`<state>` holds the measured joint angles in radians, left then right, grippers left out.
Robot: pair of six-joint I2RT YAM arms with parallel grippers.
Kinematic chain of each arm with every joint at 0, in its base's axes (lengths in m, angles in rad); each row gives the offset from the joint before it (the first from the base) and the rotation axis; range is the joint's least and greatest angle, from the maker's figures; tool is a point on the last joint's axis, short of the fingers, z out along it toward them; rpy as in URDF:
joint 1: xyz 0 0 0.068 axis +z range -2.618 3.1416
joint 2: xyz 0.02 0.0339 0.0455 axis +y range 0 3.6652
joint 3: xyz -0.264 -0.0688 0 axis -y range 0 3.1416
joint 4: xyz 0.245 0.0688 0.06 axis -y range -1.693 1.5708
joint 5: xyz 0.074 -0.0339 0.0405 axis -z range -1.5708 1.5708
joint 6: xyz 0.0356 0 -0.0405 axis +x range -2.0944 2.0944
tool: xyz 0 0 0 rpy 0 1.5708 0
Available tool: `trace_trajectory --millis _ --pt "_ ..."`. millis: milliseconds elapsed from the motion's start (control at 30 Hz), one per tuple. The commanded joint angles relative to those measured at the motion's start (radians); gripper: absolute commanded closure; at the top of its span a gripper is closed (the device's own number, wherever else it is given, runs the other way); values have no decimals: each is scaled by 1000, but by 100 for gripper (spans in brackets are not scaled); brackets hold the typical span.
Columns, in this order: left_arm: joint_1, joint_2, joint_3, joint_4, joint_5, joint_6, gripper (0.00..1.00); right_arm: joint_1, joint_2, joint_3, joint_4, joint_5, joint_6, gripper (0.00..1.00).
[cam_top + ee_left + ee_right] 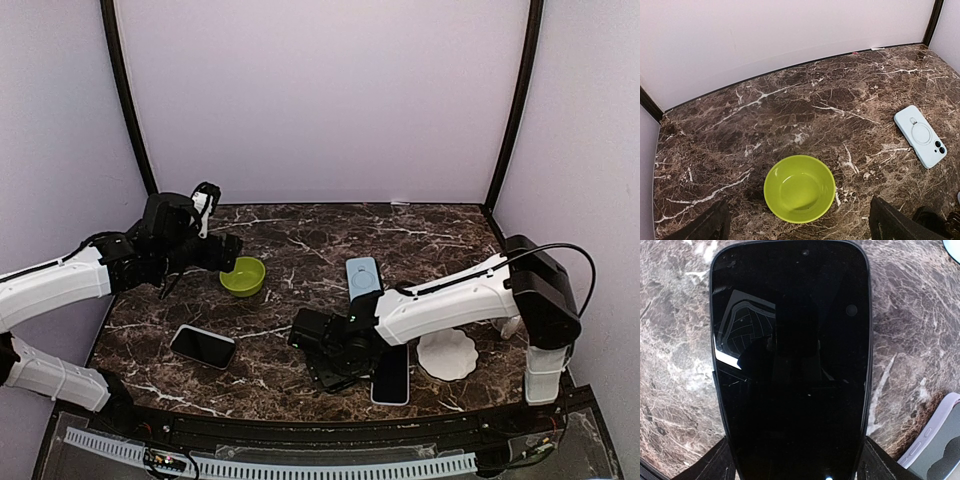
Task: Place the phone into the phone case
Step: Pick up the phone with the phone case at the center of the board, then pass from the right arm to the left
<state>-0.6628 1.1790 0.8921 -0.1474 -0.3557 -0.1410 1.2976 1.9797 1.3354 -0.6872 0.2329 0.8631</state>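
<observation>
The dark marble worktop (pixel 300 235) is carrying everything. The right arm (pixel 450 300) is reaching across it toward the near middle, with its tool (pixel 335 355) hanging low over a black phone (pixel 790 365). In the right wrist view that phone is running lengthwise between the two fingers (pixel 715 462), screen up. The fingers are standing fairly wide, right at its long edges, but I cannot tell whether they are pressing on it or only flanking it.

The left arm (pixel 60 285) is holding its tool (pixel 222 250) raised at the far left. Its fingers (pixel 710 225) are spreading fully apart with nothing between them, high above a green bowl (pixel 800 187).

A white scalloped dish (pixel 447 355) is sitting near the right arm's base. The light blue phone case (pixel 363 275) is lying back-up just beyond the right tool. A lavender-edged phone (pixel 392 378) is lying just beside that tool on its right, and a second black phone (pixel 203 346) is resting well apart at the near left.
</observation>
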Motion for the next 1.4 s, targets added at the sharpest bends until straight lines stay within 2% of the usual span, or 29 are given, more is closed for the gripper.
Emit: trace_trajectory --millis 0,67,167,300,367,433,467,533,667,800,933,1067,1200,1333,1367 --pt "6 -12 -18 20 8 12 1 6 48 15 -23 -16 -15 39" --pt "7 -11 -18 20 8 13 1 10 41 19 -22 -5 -31 47" --pt "7 -12 -20 22 13 14 1 14 13 24 -19 31 -40 67" --pt "7 -16 -19 31 51 14 4 22 -53 10 8 119 -32 83" --pt "7 -24 -22 59 135 23 9 29 -93 1 42 176 -37 89" --pt "6 -34 -33 104 288 29 15 36 -133 -4 84 243 -51 95" --pt "6 -38 -47 122 410 26 17 42 -152 -6 107 279 -63 96" --pt "5 -42 -69 183 556 2 20 51 -192 -11 172 355 -95 97" --pt "4 -51 -97 281 756 -80 21 69 -258 -11 274 513 -153 98" --pt "3 -77 -184 523 894 -222 19 83 -286 -9 407 621 -225 98" --pt "4 -113 -268 707 947 -319 15 94 -271 18 488 645 -289 99" --pt "5 -118 -272 683 870 -315 15 119 -253 42 531 660 -332 100" --pt "4 -96 -270 664 833 -332 24 138 -237 69 547 667 -357 100" --pt "4 -80 -260 648 832 -342 41 153 -227 83 550 668 -368 100" --pt "4 -80 -262 653 834 -344 51 155 -228 84 551 667 -370 100"
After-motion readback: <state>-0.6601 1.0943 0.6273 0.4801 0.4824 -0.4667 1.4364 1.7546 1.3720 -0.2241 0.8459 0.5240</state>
